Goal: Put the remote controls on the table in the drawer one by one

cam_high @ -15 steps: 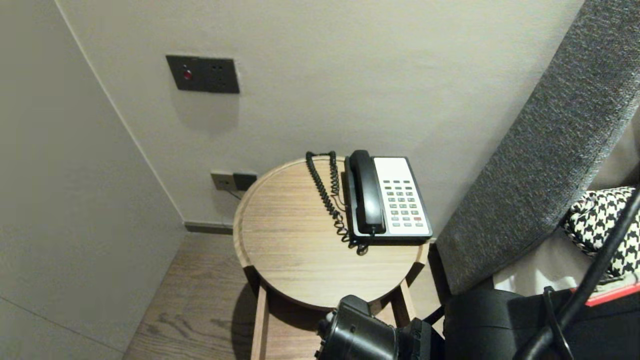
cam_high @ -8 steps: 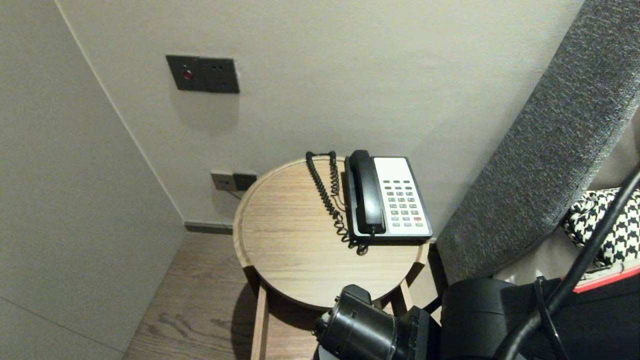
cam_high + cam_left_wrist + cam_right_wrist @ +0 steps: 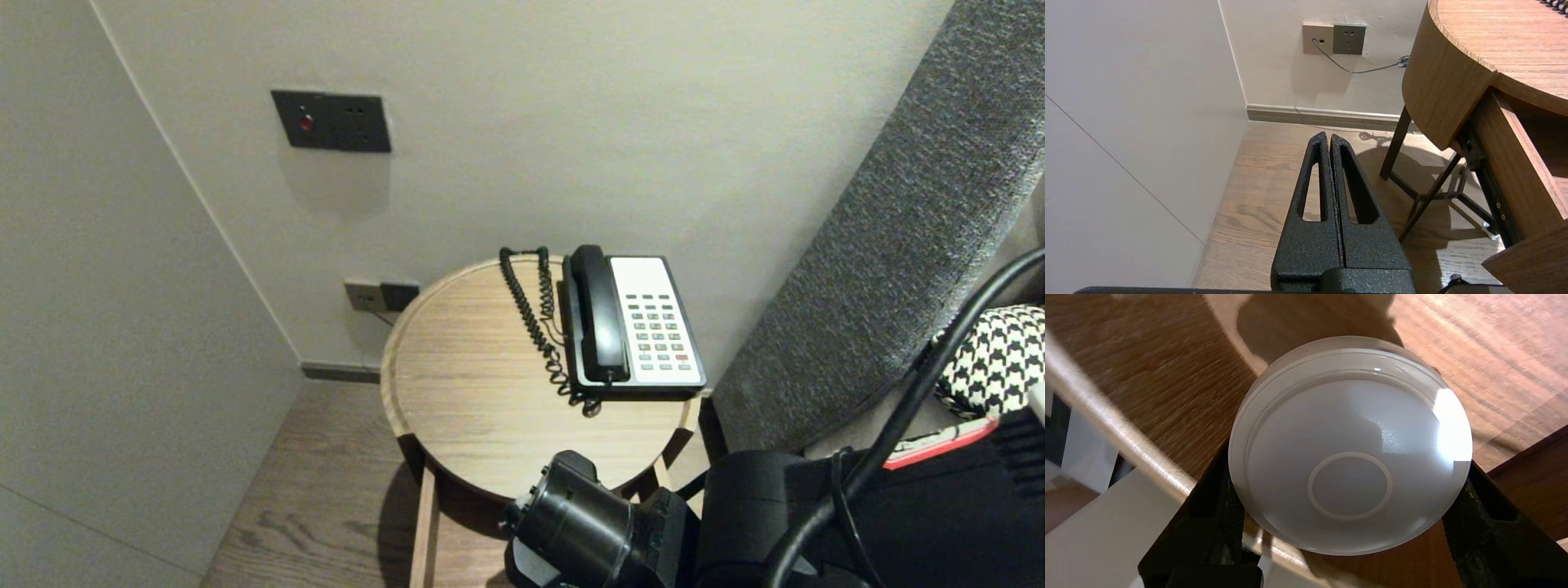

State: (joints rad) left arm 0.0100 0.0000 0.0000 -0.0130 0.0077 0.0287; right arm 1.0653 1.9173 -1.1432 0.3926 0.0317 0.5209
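Right wrist view: my right gripper [image 3: 1347, 486] pinches the white dome [image 3: 1355, 428] across its rim, arm bent low off the desk's [image 3: 465, 425] near edge, desk bare left of the phone [image 3: 645, 322], left gripper [image 3: 1329, 141] pressed together, parked low beside the desk.

A glossy white dome [image 3: 1349, 449], a ring marked at its middle, sits wedged between the fingers of the right gripper [image 3: 1343, 494].

Looks like a hotel bedroom: a corded phone [image 3: 633, 322] on a round wooden nightstand [image 3: 473, 408] beside a padded grey headboard [image 3: 890, 237], wall sockets [image 3: 381, 295] low down.
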